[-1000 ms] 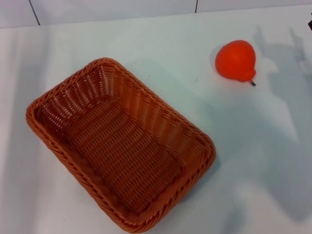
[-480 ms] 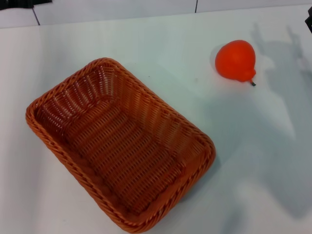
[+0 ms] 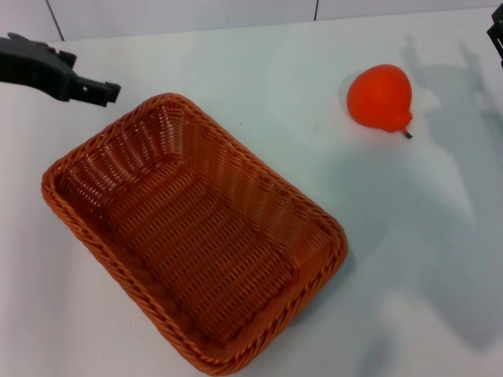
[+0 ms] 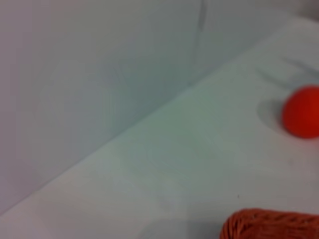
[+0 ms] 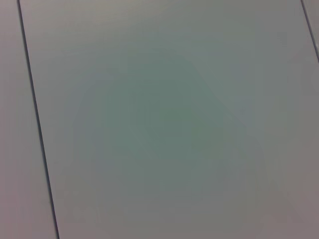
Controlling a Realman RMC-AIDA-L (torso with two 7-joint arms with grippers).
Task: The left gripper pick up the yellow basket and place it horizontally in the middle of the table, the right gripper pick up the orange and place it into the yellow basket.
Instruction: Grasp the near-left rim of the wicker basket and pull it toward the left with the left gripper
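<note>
The basket is orange-brown wicker. It lies slantwise on the white table, left of the middle, and is empty. Its rim also shows in the left wrist view. The orange rests on the table at the far right, apart from the basket, and it also shows in the left wrist view. My left gripper hovers at the far left, just beyond the basket's far left corner and not touching it. Only a black sliver of my right gripper shows at the right edge, beyond the orange.
A pale wall with dark seams runs along the table's far edge. The right wrist view shows only this pale panelled surface. Arm shadows fall on the table to the right of the orange.
My left gripper has come into view from the upper left and moved toward the basket's far left corner. The basket and the orange have not moved.
</note>
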